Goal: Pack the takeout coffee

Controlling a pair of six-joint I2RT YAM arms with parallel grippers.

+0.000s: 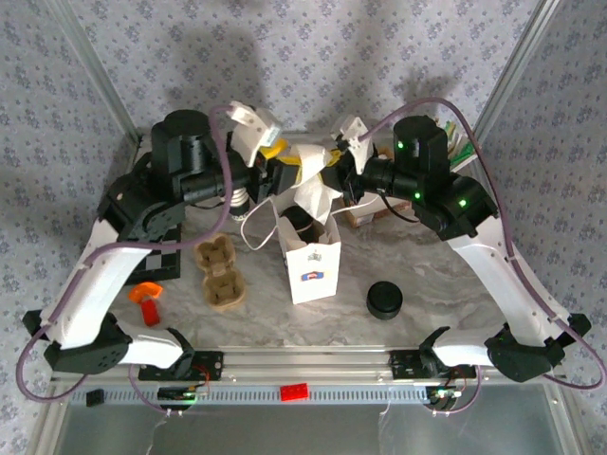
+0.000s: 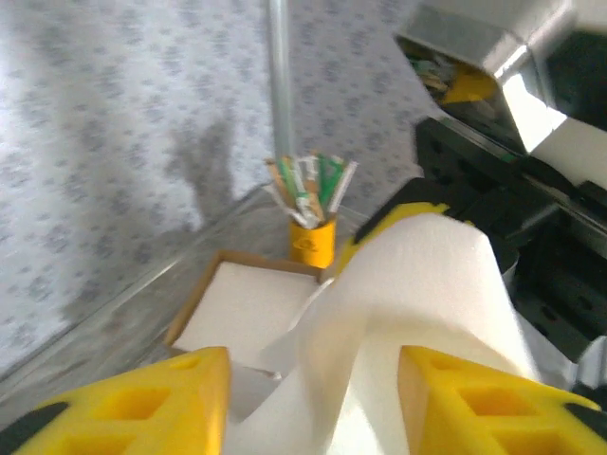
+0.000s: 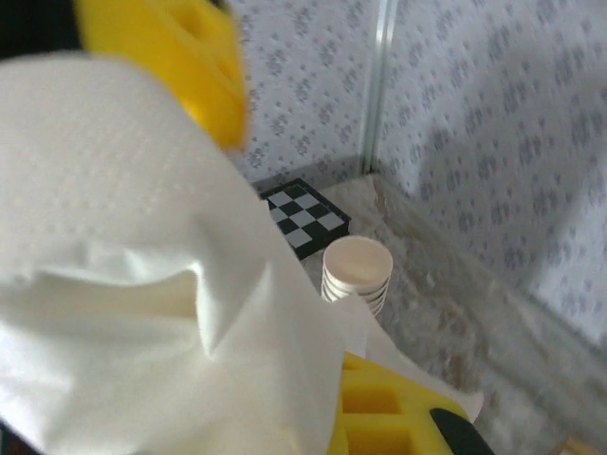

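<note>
- Both arms meet high over the bag [image 1: 311, 261], which stands open at mid-table. A napkin [image 1: 313, 185] is bunched between them.
- Left gripper [image 2: 313, 408]: we see the jaws well apart, with the napkin loose in the gap and not pinched.
- Right gripper [image 1: 332, 175]: clamped tight on the napkin, whose folds drape over its fingers in the wrist view.
- We read this as a hand-over, one side letting go while the other takes the load. It is held above the bag's mouth so the napkin can drop straight in.
- Coffee [image 1: 302, 226]: a dark round top shows inside the bag. We take it for the lidded cup, though its cream wall is hidden. It sits below both grippers, just toward the near side, touching neither.
- Tray [image 1: 218, 275]: lies left of the bag on the table, both wells bare as far as we can tell.
- Lids [image 1: 384, 300]: low black stack right of the bag, well apart from the arms.
</note>
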